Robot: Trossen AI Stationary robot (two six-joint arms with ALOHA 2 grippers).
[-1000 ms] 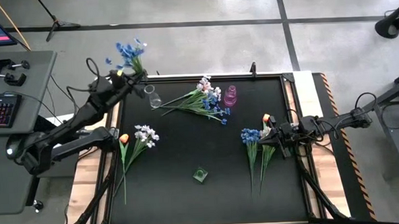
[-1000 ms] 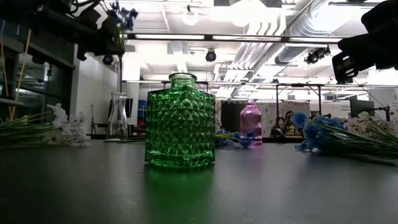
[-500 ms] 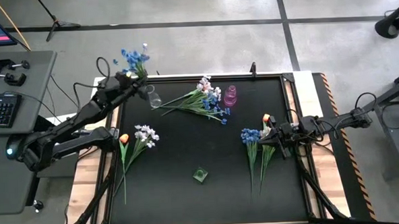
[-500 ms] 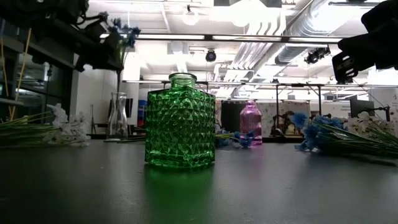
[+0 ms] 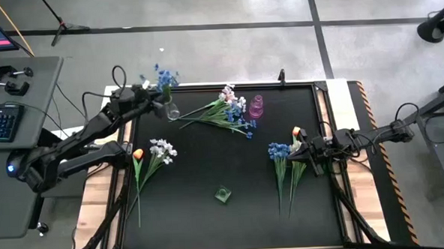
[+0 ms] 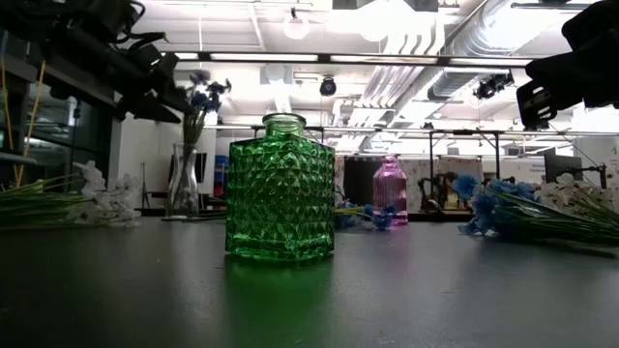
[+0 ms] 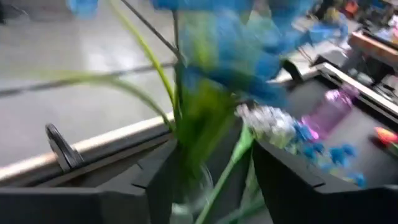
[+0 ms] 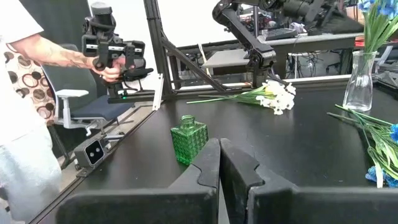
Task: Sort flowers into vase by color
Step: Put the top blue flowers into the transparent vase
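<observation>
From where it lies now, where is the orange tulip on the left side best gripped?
Grip the orange tulip mid-stem, below the bloom, coming straight down with the fingers across the stem. It lies flat, running toward the near edge, and the white flowers crowd its head, so lower down is probably freer.

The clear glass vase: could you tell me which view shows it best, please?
The right wrist view: the clear glass vase stands in full profile, with the blue flower in its mouth. The low view also shows its side. The high view gives only a small top-down glimpse; the left wrist view blurs it behind stems.
</observation>
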